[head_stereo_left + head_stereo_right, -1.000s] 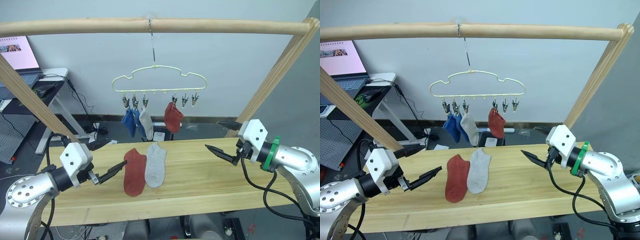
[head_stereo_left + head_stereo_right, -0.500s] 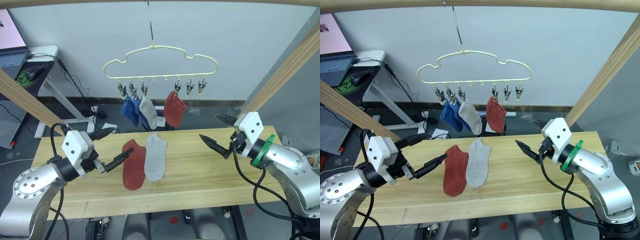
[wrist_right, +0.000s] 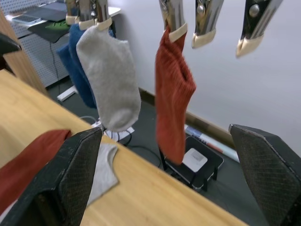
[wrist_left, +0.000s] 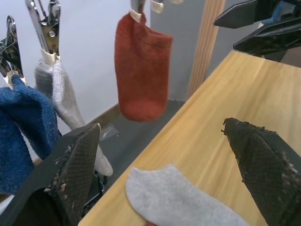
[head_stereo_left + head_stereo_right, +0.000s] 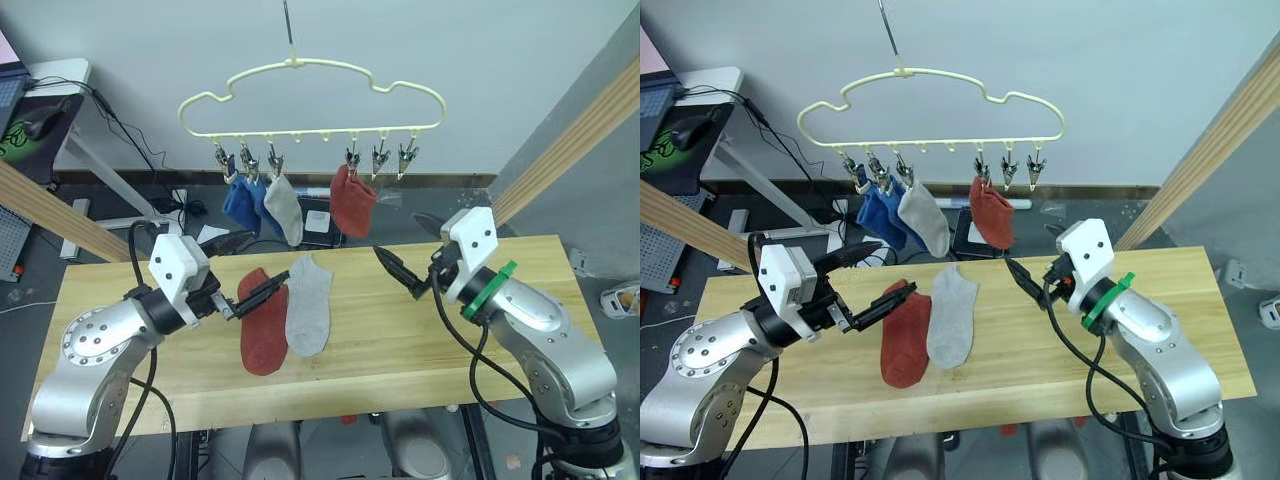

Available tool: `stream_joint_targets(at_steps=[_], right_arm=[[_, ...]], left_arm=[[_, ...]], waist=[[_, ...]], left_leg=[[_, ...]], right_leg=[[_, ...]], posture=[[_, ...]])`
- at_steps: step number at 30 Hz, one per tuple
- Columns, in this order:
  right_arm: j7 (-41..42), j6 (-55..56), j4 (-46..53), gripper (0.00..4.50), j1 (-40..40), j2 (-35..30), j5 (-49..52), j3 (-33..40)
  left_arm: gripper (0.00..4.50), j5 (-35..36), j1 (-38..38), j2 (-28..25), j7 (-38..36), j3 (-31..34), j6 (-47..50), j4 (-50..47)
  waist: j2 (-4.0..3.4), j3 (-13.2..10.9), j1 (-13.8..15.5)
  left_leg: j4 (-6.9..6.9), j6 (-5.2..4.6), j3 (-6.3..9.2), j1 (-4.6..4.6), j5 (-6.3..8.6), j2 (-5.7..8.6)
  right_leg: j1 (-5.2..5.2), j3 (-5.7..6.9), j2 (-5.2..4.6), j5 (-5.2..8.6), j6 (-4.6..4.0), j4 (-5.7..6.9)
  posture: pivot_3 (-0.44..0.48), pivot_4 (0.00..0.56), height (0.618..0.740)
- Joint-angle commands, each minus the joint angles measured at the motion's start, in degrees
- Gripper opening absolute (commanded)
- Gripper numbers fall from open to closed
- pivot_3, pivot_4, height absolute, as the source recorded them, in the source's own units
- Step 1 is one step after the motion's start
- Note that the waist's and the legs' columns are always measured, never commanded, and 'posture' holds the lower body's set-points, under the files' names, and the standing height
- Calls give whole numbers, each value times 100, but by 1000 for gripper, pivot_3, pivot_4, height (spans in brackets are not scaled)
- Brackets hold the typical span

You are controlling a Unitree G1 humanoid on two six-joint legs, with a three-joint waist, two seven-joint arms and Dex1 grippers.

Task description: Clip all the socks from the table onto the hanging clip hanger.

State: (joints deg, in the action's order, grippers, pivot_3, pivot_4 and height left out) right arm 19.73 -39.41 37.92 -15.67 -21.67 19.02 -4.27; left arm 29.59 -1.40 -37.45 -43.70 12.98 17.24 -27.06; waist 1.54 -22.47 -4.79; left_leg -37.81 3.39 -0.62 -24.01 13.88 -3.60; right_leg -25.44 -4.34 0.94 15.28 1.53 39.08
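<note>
Rust-red sock (image 5: pixel 262 322) and grey sock (image 5: pixel 307 303) lie unclipped on counter (image 5: pixel 520 290) by left claw (image 5: pixel 243 269) | four socks hang on clip hanger (image 5: pixel 310 97) | left claw, right claw (image 5: pixel 412 253) both open, empty

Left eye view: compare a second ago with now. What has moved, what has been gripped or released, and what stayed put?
Both open claws moved inward: the left claw now reaches over the rust-red sock on the table, and the right claw is nearer the grey sock. Nothing was gripped or released. Those two socks and the four socks on the clip hanger stayed.
</note>
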Motion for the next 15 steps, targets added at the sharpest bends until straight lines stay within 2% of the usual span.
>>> stream_joint_targets(at_steps=[1,9,15], right_arm=[[-311,21,124,4500,-203,262,-151,-185],[-915,-99,-117,4500,-790,967,-565,-536],[-1101,-64,-220,4500,-990,1138,-843,-616]], left_arm=[[4467,-31,-83,52,85,-40,-54,-88],[4467,-82,-207,88,88,-112,-101,11],[4467,-119,-302,92,42,-141,-142,114]], waist=[[1,-24,1],[-3,-52,0],[-4,-53,0]], left_leg=[[1,1,1,-1,1,0],[5,11,3,-27,6,-3],[5,13,4,-49,6,-4]], right_leg=[[0,1,-1,0,0,-1],[-25,2,-2,2,3,-5],[-45,10,-6,2,3,-5]], posture=[[-150,461,740],[-154,460,740],[-152,457,740]])
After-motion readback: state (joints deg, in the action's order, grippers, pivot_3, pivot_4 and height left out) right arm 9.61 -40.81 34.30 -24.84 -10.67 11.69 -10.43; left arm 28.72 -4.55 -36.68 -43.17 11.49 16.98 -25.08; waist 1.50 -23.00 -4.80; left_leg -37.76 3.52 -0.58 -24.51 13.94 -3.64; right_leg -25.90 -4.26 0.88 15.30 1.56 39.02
